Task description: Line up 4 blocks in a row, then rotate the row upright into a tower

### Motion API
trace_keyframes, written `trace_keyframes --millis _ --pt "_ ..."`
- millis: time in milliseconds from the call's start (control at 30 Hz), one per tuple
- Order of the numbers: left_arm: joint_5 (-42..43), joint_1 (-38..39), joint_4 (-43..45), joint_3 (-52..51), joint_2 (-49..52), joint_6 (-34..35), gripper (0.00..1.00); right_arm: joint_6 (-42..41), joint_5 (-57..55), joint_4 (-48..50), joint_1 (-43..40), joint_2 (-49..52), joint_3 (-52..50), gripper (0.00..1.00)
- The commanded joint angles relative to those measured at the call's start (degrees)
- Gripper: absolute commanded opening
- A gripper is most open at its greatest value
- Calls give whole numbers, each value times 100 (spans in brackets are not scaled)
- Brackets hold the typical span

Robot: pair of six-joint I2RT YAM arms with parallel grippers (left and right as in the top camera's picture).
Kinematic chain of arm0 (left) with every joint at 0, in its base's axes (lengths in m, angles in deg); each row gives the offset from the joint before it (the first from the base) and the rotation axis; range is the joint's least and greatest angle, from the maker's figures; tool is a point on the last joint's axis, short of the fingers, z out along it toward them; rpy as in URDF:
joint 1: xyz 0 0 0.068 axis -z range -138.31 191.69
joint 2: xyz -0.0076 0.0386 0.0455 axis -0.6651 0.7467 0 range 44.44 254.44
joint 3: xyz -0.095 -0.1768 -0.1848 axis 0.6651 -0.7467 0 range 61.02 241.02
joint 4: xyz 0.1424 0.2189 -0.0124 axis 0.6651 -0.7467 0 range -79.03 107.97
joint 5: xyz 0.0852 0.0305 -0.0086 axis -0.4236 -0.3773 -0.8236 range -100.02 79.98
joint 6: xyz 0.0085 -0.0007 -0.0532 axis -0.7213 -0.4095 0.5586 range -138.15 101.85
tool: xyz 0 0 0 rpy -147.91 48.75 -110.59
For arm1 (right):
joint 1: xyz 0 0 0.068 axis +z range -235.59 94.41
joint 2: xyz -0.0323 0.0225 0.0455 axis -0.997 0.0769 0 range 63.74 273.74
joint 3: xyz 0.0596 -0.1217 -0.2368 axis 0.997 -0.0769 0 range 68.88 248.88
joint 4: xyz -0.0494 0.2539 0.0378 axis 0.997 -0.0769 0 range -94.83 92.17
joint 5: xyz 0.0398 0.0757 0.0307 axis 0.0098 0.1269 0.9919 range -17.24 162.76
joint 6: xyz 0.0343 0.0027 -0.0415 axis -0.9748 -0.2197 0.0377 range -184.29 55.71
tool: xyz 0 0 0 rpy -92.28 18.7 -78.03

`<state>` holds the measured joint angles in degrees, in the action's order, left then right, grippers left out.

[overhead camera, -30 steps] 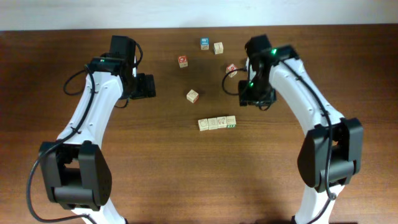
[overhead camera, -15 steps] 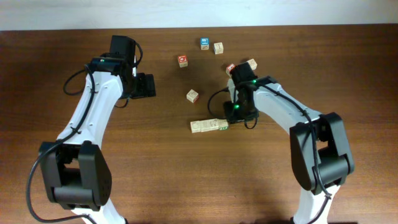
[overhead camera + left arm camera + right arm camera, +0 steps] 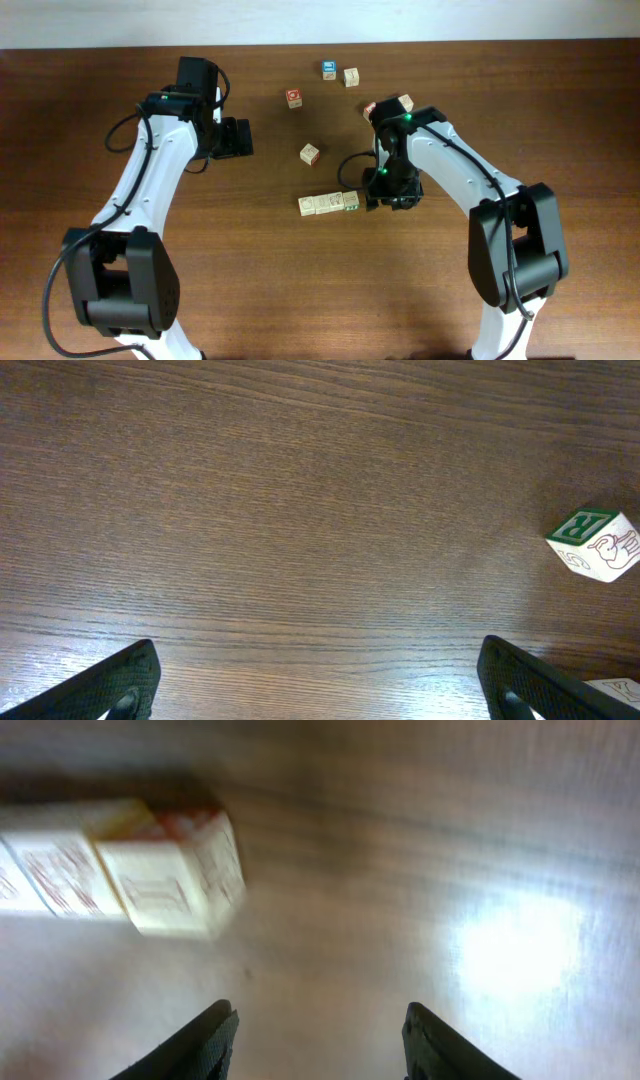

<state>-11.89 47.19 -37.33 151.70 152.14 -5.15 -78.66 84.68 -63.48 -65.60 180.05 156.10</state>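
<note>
Tabletop (image 3: 300, 290) bears blocks (image 3: 328, 203) (1 row).

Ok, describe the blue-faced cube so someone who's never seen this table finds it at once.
Look along the far edge of the dark wooden table, near its middle, where two small cubes sit close together. The blue-faced wooden cube is the left one in the overhead view; the pale wooden cube beside it shows no blue.

A green capital "R" stands on one face of a pale wooden cube (image 3: 592, 546) in the left wrist view. The prints on the blocks (image 3: 165, 890) under the right wrist camera are too blurred to read, and those seen from overhead are too small.
</note>
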Motion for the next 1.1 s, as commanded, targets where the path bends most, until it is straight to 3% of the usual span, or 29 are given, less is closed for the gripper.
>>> trace_keyframes --millis 0,300,733,867,967,1033,1067 --pt "63 13 13 76 52 -90 100 -116 -15 -13 245 -44 -85 54" --pt "63 13 -7 76 50 -90 100 -114 -490 1193 448 -44 -693 50" --pt "63 13 -7 76 52 -92 100 59 -437 1294 448 -46 -675 48" --pt "52 13 -256 487 15 -90 89 214 -225 -177 428 -168 511 49" --pt "72 15 -1084 1082 -66 295 84 345 -203 -1082 299 -184 1845 49" --pt "293 118 -1615 1012 -79 710 61 345 -181 -1215 37 -184 2142 42" --pt "494 229 -1646 861 -79 717 42 509 66 -1191 -166 -166 2055 31"
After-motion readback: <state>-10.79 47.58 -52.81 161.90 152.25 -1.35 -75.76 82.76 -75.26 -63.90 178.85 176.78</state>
